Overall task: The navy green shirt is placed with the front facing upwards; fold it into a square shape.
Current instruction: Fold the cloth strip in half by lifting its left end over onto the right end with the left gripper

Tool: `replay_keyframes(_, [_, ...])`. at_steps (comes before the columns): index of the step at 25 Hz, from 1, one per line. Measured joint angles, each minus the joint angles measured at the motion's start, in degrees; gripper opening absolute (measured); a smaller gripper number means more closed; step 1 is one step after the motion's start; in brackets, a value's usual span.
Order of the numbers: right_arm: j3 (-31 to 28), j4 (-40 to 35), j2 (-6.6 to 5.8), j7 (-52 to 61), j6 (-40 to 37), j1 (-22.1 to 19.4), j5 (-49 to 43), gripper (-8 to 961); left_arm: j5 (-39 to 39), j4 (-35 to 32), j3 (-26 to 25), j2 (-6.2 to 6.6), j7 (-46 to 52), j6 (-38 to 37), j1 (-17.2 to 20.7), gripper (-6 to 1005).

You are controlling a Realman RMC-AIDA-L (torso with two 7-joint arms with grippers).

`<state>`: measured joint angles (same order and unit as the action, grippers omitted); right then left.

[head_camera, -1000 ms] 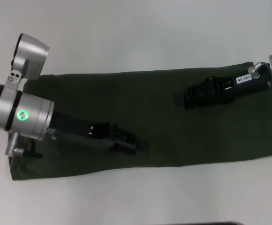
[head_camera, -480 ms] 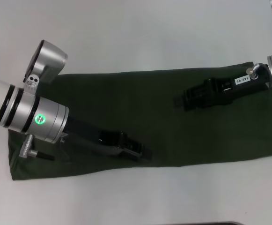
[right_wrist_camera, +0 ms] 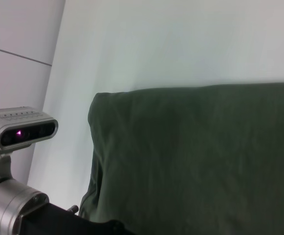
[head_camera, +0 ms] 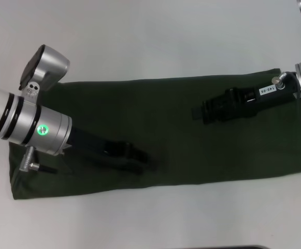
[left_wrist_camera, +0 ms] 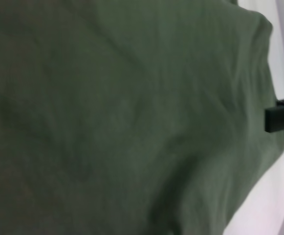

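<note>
The navy green shirt (head_camera: 181,135) lies flat on the white table as a long band running left to right, plain green side up, with no lettering showing. My left gripper (head_camera: 142,160) is low over the band's near left part, close to its near edge. My right gripper (head_camera: 198,112) hovers over the band's right half and points left. The left wrist view is filled with green cloth (left_wrist_camera: 122,107), and the right gripper's black tip (left_wrist_camera: 281,116) shows at the far end. The right wrist view looks along the shirt (right_wrist_camera: 205,156) to its left end.
Bare white table (head_camera: 150,41) surrounds the shirt on the far and near sides. The left arm's silver wrist is over the shirt's left end, with its camera at the far left corner. A dark strip marks the table's near edge (head_camera: 233,247).
The left arm pushed right and toward the near edge, then drew back a little to the left, its gripper now lower on the cloth. The right arm has barely moved.
</note>
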<state>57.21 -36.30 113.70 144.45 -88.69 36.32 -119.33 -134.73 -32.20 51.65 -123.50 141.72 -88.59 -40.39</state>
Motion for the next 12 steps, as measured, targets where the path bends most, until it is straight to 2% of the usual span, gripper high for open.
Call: replay_keyframes(12, [0.0, 0.0, 0.10, 0.0, 0.1, 0.0, 0.0, 528, -0.1, -1.8, -0.5, 2.39, 1.7, 0.8, 2.2, 487])
